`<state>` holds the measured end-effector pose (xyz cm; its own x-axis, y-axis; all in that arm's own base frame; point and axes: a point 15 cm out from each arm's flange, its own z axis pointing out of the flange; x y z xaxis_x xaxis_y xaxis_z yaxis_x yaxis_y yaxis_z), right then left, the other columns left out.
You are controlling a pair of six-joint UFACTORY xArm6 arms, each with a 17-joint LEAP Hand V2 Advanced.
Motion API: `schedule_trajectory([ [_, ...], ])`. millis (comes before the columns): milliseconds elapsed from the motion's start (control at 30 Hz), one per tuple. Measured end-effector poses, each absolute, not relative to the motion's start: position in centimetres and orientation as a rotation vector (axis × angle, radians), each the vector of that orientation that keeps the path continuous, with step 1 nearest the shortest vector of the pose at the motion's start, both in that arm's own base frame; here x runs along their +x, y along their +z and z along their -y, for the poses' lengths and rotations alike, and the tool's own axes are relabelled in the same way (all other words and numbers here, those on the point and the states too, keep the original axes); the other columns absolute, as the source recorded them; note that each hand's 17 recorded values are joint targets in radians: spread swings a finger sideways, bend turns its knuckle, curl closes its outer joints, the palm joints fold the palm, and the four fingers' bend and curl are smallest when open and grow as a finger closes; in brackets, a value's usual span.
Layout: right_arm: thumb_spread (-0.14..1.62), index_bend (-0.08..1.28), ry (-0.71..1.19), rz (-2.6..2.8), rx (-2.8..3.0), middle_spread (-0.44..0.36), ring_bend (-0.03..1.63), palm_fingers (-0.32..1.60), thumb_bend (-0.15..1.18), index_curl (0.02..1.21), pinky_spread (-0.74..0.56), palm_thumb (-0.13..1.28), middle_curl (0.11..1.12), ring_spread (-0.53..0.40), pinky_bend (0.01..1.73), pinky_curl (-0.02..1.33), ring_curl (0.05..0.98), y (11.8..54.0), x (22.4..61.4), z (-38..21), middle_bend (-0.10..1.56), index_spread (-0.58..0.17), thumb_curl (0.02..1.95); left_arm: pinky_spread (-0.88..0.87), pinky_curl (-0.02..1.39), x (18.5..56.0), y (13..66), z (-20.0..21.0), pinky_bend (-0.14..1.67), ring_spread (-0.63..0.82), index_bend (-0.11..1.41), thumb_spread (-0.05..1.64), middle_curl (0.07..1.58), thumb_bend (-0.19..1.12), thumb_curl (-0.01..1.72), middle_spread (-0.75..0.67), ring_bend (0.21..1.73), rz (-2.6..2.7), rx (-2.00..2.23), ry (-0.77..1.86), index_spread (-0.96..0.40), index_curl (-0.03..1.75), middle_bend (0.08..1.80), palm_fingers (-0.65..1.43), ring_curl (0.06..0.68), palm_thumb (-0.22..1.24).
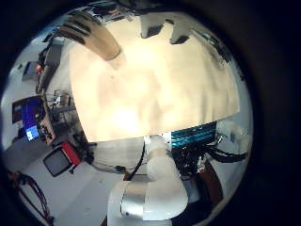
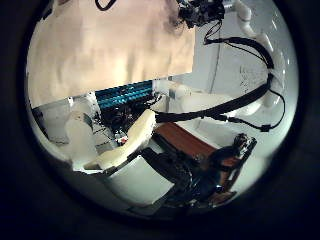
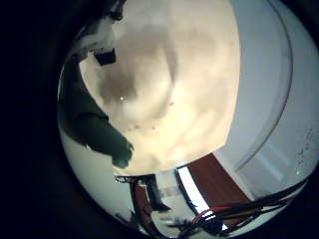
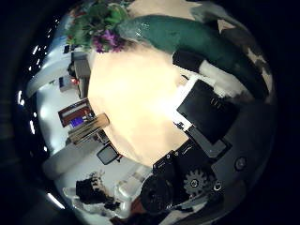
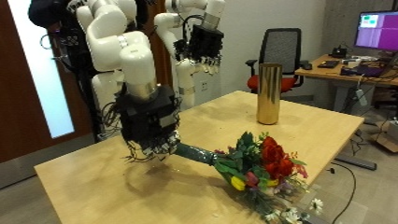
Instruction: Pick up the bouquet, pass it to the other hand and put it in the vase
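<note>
Held in the right hand over the light wooden table (image 5: 106,173) was the bouquet of red, yellow & purple flowers in a dark green wrap (image 5: 248,163), stem end pointing away from the tall gold cylindrical vase (image 5: 267,93), blooms near the table's front edge. The vase stood upright toward the table's far side, well apart from the bouquet. The right hand (image 5: 156,131) hung low at the wrap's stem end, fingers pointing down & curled about the stem, holding it. Right thumb side palm view showed the green wrap (image 4: 187,37) running close past the palm w/ flowers (image 4: 103,26) beyond it; little finger side view had the wrap (image 3: 90,119) beside the palm. The left hand (image 5: 199,42) was held high above the table, well apart from the vase, fingers relaxed, holding nothing.
</note>
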<state>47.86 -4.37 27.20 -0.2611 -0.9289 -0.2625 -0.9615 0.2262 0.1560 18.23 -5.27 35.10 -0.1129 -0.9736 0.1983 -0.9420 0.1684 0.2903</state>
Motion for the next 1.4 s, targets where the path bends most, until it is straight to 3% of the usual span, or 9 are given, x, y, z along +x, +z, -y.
schedule_trajectory([
  [333,0.72,0.99,0.293,-2.079,-1.774,-0.138,1.44,1.12,0.02,0.99,-0.21,1.23,0.74,-0.191,1.45,0.55,0.596,39.5,46.3,2.0,1.36,-0.302,0.75,0.55,0.27,19.9,35.6,4.7,0.19,0.57,0.17,0.96,0.34,-0.03,0.3,0.32,0.45,2.121,1.884,-0.057,0.25,0.33,0.26,0.2,0.197,0.44],
  [500,0.64,0.99,0.29,-2.017,-1.759,-0.133,1.43,1.13,-0.02,1.02,-0.2,1.21,0.74,-0.189,1.42,0.58,0.606,42.3,45.0,0.5,1.36,-0.296,0.82,0.54,0.26,20.2,36.7,4.1,0.18,0.55,0.18,0.97,0.34,-0.03,0.3,0.29,0.45,2.112,1.916,-0.023,0.24,0.35,0.25,0.22,0.195,0.43],
  [667,0.81,0.88,0.366,-2.056,-1.801,-0.145,1.39,1.11,-0.08,0.97,-0.34,0.83,0.69,-0.205,1.27,0.54,0.571,40.0,43.9,0.2,1.28,-0.299,0.73,0.52,0.26,19.8,36.5,5.1,0.18,0.54,0.18,0.97,0.35,-0.03,0.3,0.29,0.45,2.098,1.879,0.004,0.24,0.35,0.25,0.23,0.193,0.43],
  [767,0.91,0.69,0.448,-2.107,-1.848,-0.163,1.27,0.87,-0.05,0.91,-0.45,0.73,0.63,-0.23,1.2,0.5,0.523,36.1,42.6,-0.2,1.13,-0.299,0.66,0.52,0.26,19.7,36.4,5.1,0.18,0.54,0.18,0.97,0.35,-0.03,0.3,0.29,0.45,2.099,1.872,0.005,0.24,0.35,0.25,0.23,0.192,0.43],
  [800,0.98,0.61,0.46,-2.128,-1.871,-0.146,1.22,0.49,-0.03,0.88,-0.37,0.71,0.61,-0.216,1.11,0.49,0.523,34.9,42.2,-0.1,1.05,-0.288,0.63,0.52,0.26,19.6,36.4,5.1,0.18,0.54,0.18,0.97,0.35,-0.03,0.3,0.29,0.45,2.104,1.868,0.006,0.23,0.35,0.25,0.23,0.191,0.43],
  [833,1.03,0.58,0.475,-2.149,-1.896,-0.147,1.16,0.37,-0.03,0.85,-0.29,0.7,0.59,-0.197,1.03,0.47,0.491,33.7,41.9,-0.1,1.02,-0.28,0.59,0.52,0.26,19.6,36.4,5.1,0.18,0.54,0.18,0.97,0.34,-0.03,0.3,0.29,0.45,2.103,1.869,0.012,0.23,0.36,0.25,0.23,0.191,0.43],
  [967,1.08,0.46,0.587,-2.208,-1.959,-0.093,1.02,0.14,-0.03,0.7,-0.01,0.65,0.48,-0.122,0.92,0.38,0.396,28.9,41.0,-0.6,0.8,-0.251,0.51,0.52,0.25,19.6,36.4,5.2,0.18,0.54,0.18,0.97,0.35,-0.03,0.3,0.29,0.45,2.104,1.867,0.013,0.23,0.36,0.25,0.23,0.189,0.43],
  [1167,1.09,0.32,0.637,-2.235,-1.977,0.072,0.84,0.1,-0.03,0.54,0.19,0.63,0.4,-0.007,0.8,0.29,0.308,24.6,42.3,-1.2,0.67,-0.174,0.44,0.52,0.25,19.5,36.5,5.3,0.19,0.54,0.18,0.97,0.35,-0.03,0.3,0.29,0.45,2.106,1.862,0.013,0.23,0.36,0.26,0.23,0.187,0.43],
  [1400,1.07,0.19,0.725,-2.256,-2.005,0.167,0.73,0.11,-0.03,0.44,0.28,0.62,0.34,0.088,0.69,0.24,0.25,20.4,42.7,-2.3,0.51,-0.145,0.41,0.52,0.25,19.5,36.5,5.3,0.19,0.54,0.18,0.97,0.35,-0.03,0.3,0.29,0.45,2.1,1.866,0.014,0.23,0.36,0.26,0.23,0.186,0.43],
])
